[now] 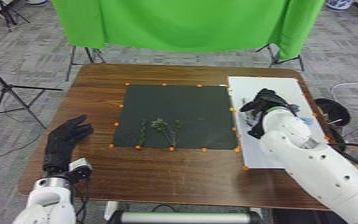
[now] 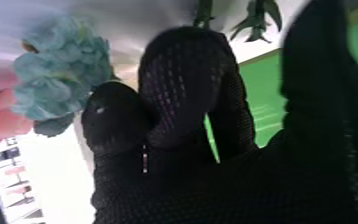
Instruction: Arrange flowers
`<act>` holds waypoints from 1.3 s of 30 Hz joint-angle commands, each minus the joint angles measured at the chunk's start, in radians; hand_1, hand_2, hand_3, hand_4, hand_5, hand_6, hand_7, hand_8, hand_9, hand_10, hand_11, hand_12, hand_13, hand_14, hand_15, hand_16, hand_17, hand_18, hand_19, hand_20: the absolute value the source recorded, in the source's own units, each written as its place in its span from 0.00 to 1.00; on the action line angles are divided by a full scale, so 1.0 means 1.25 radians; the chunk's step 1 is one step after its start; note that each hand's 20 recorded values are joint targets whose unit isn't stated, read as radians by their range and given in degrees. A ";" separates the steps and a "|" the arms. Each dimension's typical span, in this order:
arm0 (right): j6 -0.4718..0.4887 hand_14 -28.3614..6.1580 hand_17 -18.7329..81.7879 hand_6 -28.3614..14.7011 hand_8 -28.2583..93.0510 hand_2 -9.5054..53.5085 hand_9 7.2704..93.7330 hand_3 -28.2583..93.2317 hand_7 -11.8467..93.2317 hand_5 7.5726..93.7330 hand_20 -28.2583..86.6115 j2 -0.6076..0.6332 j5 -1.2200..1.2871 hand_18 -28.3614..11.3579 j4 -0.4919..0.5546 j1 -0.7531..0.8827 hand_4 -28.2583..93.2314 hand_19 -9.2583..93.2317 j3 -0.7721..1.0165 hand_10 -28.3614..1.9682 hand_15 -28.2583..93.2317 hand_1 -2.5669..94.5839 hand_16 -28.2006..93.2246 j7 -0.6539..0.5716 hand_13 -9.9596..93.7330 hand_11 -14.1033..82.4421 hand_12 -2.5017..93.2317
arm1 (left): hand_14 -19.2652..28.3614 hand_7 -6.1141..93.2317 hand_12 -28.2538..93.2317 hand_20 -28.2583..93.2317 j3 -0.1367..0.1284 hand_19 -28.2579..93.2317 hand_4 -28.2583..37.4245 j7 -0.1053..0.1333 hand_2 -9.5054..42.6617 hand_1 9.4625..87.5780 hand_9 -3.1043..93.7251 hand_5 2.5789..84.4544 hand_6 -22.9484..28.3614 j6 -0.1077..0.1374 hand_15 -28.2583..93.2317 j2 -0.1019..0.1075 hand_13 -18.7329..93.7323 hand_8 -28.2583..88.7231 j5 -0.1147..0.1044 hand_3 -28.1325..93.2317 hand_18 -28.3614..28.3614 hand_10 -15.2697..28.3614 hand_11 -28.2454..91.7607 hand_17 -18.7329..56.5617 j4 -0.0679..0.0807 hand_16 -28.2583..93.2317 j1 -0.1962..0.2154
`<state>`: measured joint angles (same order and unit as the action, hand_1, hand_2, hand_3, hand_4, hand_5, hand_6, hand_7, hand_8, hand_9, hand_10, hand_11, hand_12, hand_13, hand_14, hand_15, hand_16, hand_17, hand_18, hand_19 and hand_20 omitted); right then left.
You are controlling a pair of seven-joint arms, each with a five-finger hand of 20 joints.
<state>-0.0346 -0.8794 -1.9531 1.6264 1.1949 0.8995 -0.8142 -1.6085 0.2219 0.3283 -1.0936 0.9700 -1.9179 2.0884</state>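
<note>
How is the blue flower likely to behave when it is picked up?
The blue flower is probably light for its size, since its head is a cluster of thin petals. These may bend under a tight grip. It could also brush the pink flower, which appears close beside it.

And now smooth wood is shown by the worktop (image 1: 158, 172), a matt surface by the dark mat (image 1: 180, 105), folded cloth by the green drape (image 1: 184, 25), fabric-like petals by the blue flower (image 2: 64, 70)!

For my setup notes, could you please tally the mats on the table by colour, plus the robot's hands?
Dark mat: 1
White mat: 1
Robot's hands, left hand and right hand: 2
Total: 4
</note>
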 commanded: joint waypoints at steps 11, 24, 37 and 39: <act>0.089 0.76 0.91 0.58 0.36 0.00 1.00 0.71 0.34 0.75 0.54 -0.020 0.042 0.55 0.019 0.042 0.16 0.96 -0.049 0.61 0.70 0.66 0.41 0.006 1.00 0.37 0.31 | 0.75 0.21 0.33 0.39 0.005 0.33 0.00 -0.021 0.66 0.18 0.58 0.59 0.49 -0.010 0.44 -0.011 0.56 0.17 -0.001 0.81 0.71 0.65 0.43 0.38 0.006 0.21 0.010; -0.072 0.79 0.92 0.53 0.36 0.00 1.00 0.74 0.42 0.79 0.62 -0.001 0.091 0.59 0.049 0.038 0.21 0.90 -0.040 0.59 0.68 0.66 0.43 0.050 1.00 0.37 0.38 | 0.75 0.21 0.33 0.39 0.004 0.33 0.01 -0.017 0.65 0.19 0.58 0.59 0.49 -0.009 0.44 -0.006 0.56 0.17 -0.003 0.81 0.71 0.66 0.43 0.38 0.007 0.21 0.005; -0.087 0.80 0.93 0.53 0.37 0.00 1.00 0.75 0.42 0.80 0.64 0.025 0.075 0.60 0.121 0.004 0.22 0.90 -0.032 0.58 0.69 0.65 0.42 0.104 1.00 0.39 0.37 | 0.75 0.21 0.33 0.39 0.005 0.33 0.02 -0.012 0.65 0.20 0.58 0.59 0.49 -0.007 0.44 -0.009 0.56 0.17 -0.006 0.81 0.71 0.66 0.43 0.38 0.008 0.21 0.004; -0.079 0.81 0.93 0.53 0.37 0.00 1.00 0.75 0.42 0.80 0.64 0.027 0.081 0.60 0.135 0.002 0.22 0.90 -0.026 0.59 0.69 0.65 0.42 0.103 1.00 0.39 0.37 | 0.75 0.21 0.33 0.39 0.004 0.33 0.02 -0.015 0.65 0.20 0.58 0.59 0.49 -0.008 0.44 -0.009 0.56 0.17 -0.005 0.81 0.71 0.66 0.43 0.38 0.008 0.21 0.003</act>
<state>-0.1420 -0.8587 -1.8386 1.7462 1.2217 0.8531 -0.7074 -1.6093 0.2173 0.3255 -1.0985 0.9688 -1.9170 2.0835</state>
